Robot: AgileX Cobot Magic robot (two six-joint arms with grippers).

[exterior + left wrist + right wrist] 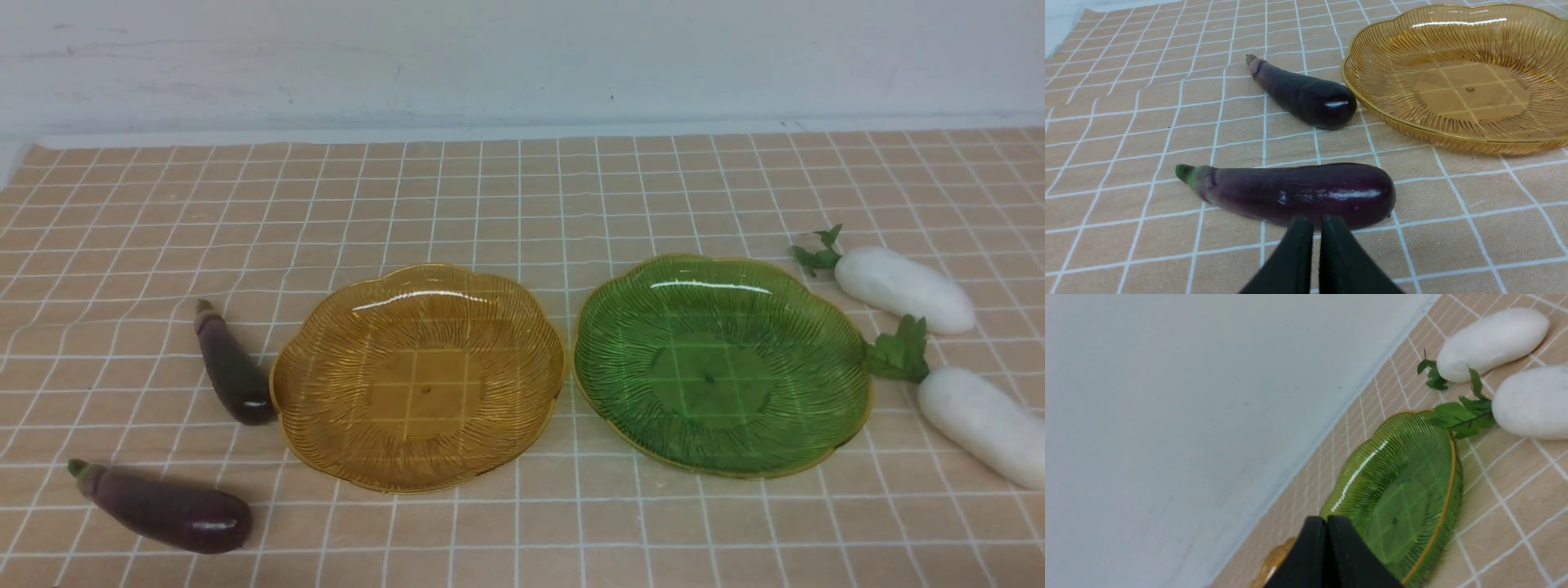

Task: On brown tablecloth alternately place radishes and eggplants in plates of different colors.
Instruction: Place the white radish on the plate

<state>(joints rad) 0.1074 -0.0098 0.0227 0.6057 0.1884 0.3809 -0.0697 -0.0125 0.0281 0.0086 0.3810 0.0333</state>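
- We see two glossy, slim, dark purple toy eggplants (167, 513) (233, 371) on the brown cloth with white grid lines (522, 531), left of the translucent, ribbed amber plate (426, 380).
- We find the translucent, ribbed green plate (722, 367) right of the amber plate.
- We observe two smooth, white, oblong toy radishes (904, 290) (984, 420), leafy tops toward the green plate, at its right.
- We note the left end effector (1314, 222) and right end effector (1326, 522), both pressed together, holding nothing.

You're looking at glossy, smooth-skinned eggplants (1298, 194), smooth white radishes (904, 290) with a duller sheen, shiny ribbed plates (426, 380) that look like clear tinted plastic, and a matt, faintly wrinkled cloth (522, 523) beneath them.
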